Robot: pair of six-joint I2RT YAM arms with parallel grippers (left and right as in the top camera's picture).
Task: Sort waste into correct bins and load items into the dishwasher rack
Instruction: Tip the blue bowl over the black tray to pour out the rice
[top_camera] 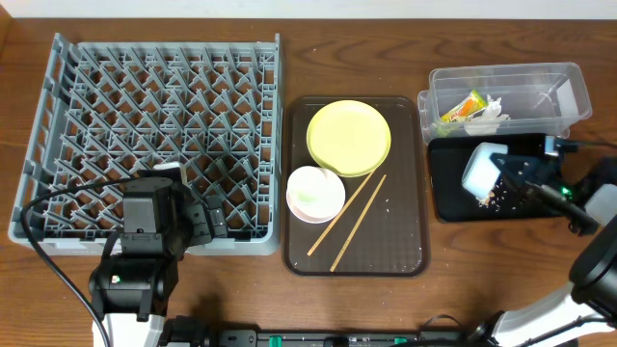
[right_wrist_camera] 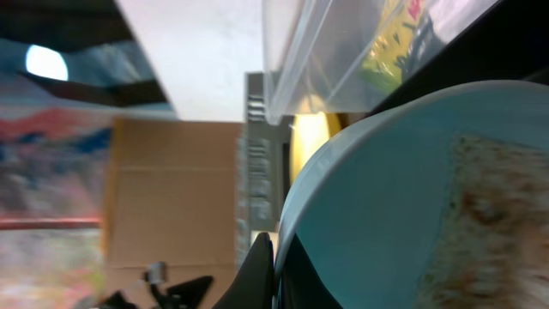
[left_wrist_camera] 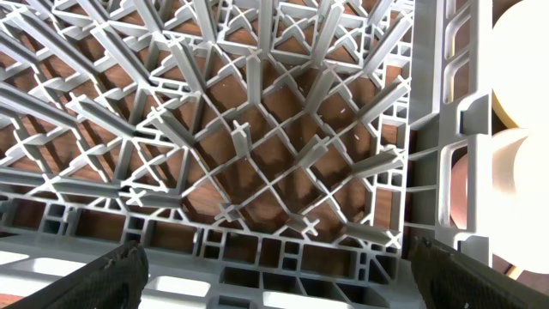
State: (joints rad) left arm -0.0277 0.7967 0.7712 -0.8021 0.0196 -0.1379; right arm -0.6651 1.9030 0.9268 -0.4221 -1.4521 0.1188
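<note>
Light blue bowl [right_wrist_camera: 386, 197]; clamped in right end effector [right_wrist_camera: 273, 275]; wrapper [top_camera: 463, 106] print illegible

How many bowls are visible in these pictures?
2. A round white bowl sits on the dark brown serving tray, beside the yellow-green plate. A light blue bowl is tilted over the shallow black tray, held by the right gripper. None seems hidden.

The left arm [top_camera: 145, 226] and right arm [top_camera: 571, 200] are black with white lower links.
</note>
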